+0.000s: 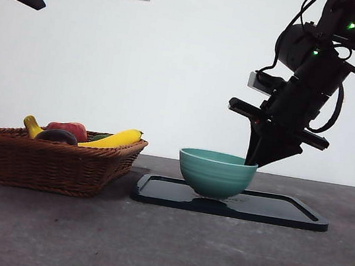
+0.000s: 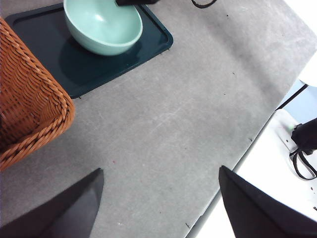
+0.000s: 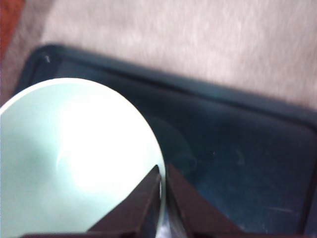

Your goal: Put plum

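So the plum (image 1: 57, 135) is sitting in the wicker basket (image 1: 52, 166) at one end of the tabletop (image 1: 160, 251), next to a yellow banana (image 1: 113, 139) and a red fruit (image 1: 70, 129). I'd call the task basically not started, since nothing has been picked up yet and the plum is well apart from either of my arms.

My right tool (image 3: 162, 174) is down at the teal bowl (image 1: 216, 173), which sits on the dark tray (image 1: 286, 213). Its jaws are nearly closed, and from my wrist camera it looks like the bowl's rim runs through the thin gap between them, one jaw inside and one outside. So I'd guess I'm pinching the rim, but the view is blurry, so I can't tell whether they actually grip it. The bowl is empty as far as I can see.

My left tool (image 2: 161, 198) is spread wide with nothing in it, hanging over bare tabletop with the basket corner and tray in sight.

What's left, as I read it, is pretty much everything: get to the basket, grab the plum, and drop it wherever it's meant to go, probably the bowl.
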`<state>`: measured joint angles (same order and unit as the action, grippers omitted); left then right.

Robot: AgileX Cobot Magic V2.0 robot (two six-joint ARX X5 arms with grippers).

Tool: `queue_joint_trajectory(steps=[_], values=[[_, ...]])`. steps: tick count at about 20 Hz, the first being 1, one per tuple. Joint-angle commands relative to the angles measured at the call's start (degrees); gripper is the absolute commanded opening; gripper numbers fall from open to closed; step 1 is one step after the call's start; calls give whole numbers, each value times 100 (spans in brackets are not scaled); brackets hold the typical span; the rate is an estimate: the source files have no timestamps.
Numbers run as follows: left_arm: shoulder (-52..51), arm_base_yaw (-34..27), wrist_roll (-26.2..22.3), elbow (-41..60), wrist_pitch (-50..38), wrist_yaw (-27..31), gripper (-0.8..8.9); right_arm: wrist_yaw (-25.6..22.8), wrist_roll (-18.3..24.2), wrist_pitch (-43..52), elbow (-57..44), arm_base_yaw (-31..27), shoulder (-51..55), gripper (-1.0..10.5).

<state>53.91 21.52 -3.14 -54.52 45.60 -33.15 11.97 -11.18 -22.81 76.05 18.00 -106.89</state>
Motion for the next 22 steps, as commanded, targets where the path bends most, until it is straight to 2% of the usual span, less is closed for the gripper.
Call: queue_joint_trajectory(steps=[1, 9, 17, 19, 22], values=[[22, 26, -68, -136, -42, -35, 374, 0, -168, 133, 133, 35, -59, 8], [22, 26, -72, -136, -59, -35, 374, 133, -118, -361, 133, 42, 1202, 8], [22, 26, -94, -136, -55, -35, 374, 107, 267, -2107, 52, 299, 2736, 8], [22, 26, -94, -136, -44, -35, 374, 90, 267, -2081, -254, 487, 3165, 8], [22, 26, -94, -136, -31, -35, 374, -216, 260, -2031, -973, 809, 3770, 8]])
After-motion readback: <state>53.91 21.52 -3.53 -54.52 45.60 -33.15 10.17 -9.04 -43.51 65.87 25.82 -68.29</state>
